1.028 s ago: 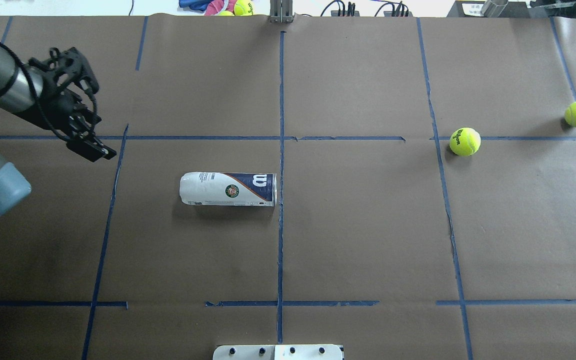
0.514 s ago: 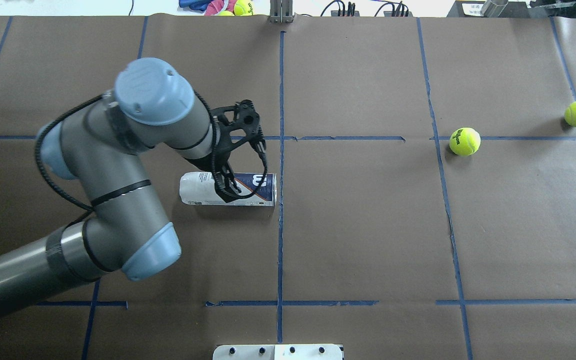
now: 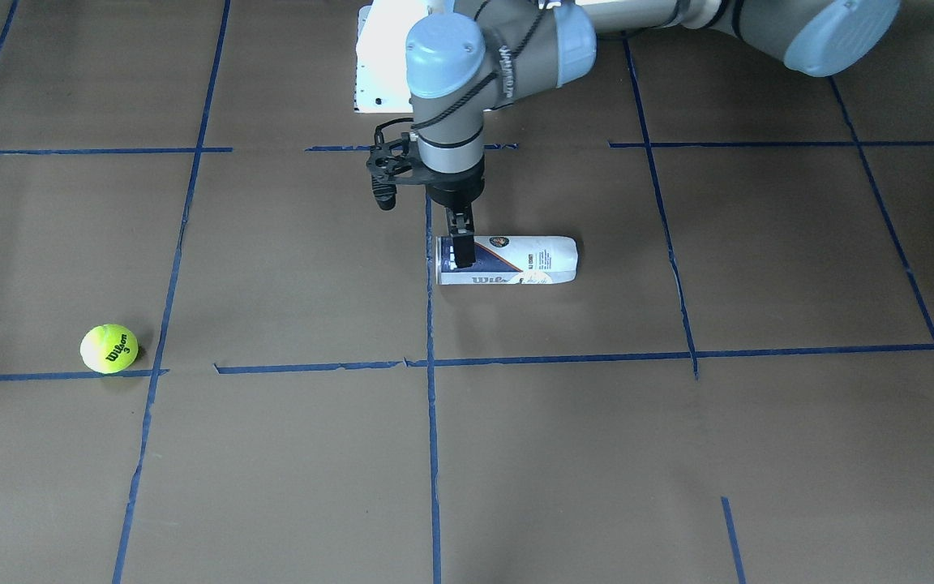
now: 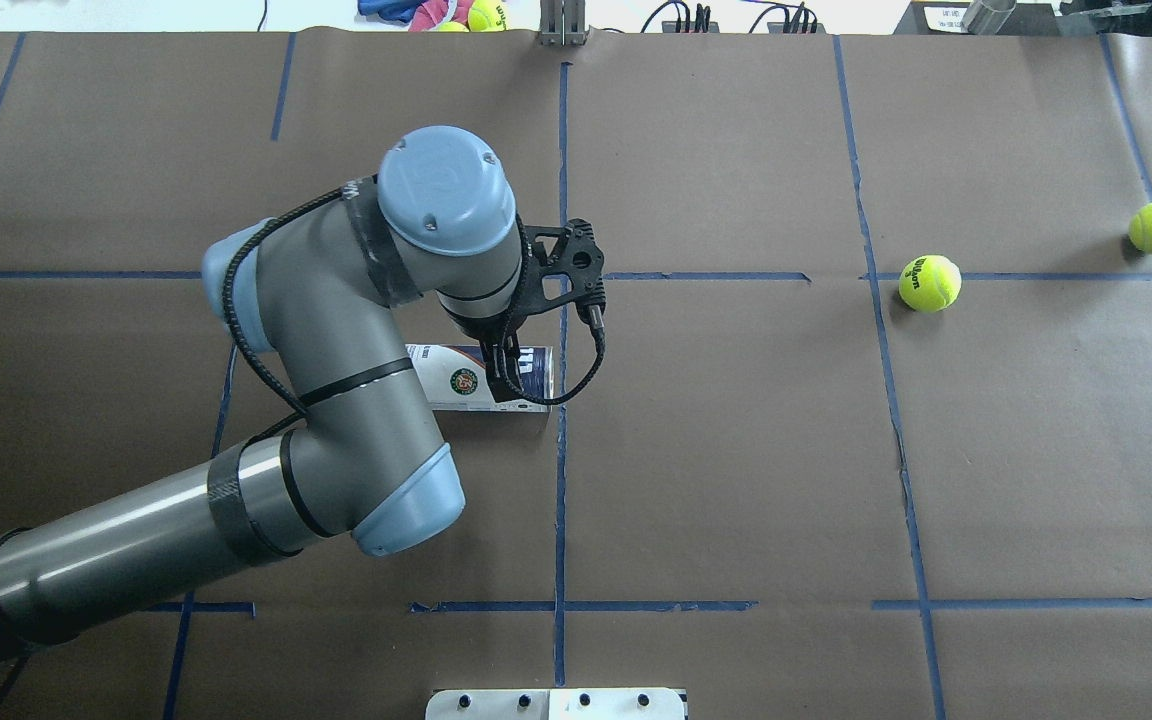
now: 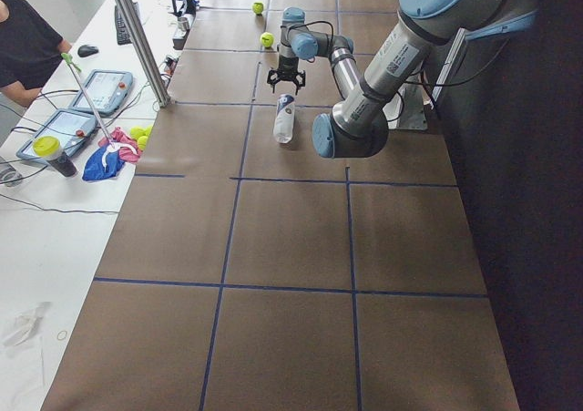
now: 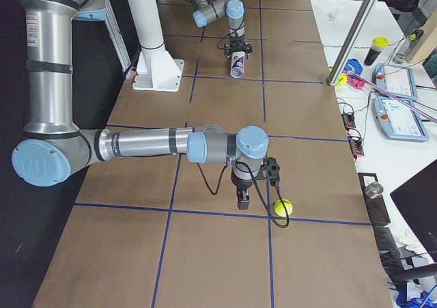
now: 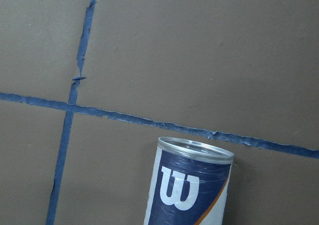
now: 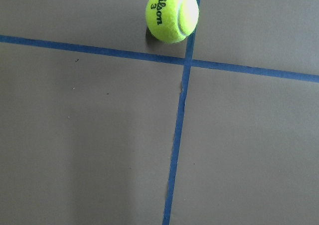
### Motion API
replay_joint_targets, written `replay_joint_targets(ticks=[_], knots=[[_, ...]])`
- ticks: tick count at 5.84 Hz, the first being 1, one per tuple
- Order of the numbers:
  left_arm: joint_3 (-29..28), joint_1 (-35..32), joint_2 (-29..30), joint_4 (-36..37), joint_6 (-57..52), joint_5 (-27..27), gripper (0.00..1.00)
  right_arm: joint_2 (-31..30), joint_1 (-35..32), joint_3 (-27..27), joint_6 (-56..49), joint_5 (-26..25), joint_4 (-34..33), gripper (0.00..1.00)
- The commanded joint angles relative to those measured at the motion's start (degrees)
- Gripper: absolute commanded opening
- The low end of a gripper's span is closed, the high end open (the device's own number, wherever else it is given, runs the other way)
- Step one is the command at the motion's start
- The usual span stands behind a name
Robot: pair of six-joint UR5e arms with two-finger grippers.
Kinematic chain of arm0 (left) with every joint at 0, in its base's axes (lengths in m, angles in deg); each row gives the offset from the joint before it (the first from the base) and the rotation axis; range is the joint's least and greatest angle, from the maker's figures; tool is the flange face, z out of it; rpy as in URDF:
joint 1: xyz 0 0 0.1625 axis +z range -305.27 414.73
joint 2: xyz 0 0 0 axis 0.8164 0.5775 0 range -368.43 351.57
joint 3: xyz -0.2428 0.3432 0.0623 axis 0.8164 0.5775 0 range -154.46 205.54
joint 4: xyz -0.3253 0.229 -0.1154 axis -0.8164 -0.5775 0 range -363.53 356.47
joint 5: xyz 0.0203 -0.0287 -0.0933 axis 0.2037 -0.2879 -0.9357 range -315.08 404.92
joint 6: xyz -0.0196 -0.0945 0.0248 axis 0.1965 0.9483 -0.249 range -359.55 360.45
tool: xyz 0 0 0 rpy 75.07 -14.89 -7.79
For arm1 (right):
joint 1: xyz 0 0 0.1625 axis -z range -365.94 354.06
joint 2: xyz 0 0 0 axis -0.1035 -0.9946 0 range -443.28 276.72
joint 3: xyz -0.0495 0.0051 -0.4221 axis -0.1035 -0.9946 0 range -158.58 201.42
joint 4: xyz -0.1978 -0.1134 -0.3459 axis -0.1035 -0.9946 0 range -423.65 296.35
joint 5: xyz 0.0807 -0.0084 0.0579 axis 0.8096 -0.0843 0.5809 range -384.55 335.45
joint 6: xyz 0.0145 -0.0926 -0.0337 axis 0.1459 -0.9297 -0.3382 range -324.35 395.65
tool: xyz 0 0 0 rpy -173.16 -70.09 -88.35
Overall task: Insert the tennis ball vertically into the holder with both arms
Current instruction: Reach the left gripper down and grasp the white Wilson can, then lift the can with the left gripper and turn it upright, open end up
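Left gripper (image 3: 460,255) hangs over the lying can's (image 3: 520,259) rim end; ball (image 6: 283,207) near right gripper (image 6: 242,202). The left one's jaws are open; can't tell the right one's.

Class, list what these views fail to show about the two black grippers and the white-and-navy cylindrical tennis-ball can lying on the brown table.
1. The left gripper: it is open, but not all of it shows. Its own wrist partly covers the fingers in the overhead view, and the left wrist view shows none.
2. The right gripper: it appears only in the exterior right view, where open or shut is unclear.
3. The tennis-ball can: contents unknown, since no view looks into its mouth.
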Motion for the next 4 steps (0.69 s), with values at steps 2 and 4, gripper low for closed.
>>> replay_joint_targets(ticks=[2, 4], knots=[[-3.2, 3.0, 1.4, 2.1, -2.2, 5.1, 1.00, 0.0, 0.0, -0.2, -0.1, 0.0, 0.0, 1.00], [-4.8, 3.0, 1.3, 0.7, -2.1, 5.1, 1.00, 0.0, 0.0, -0.3, -0.1, 0.0, 0.0, 1.00]])
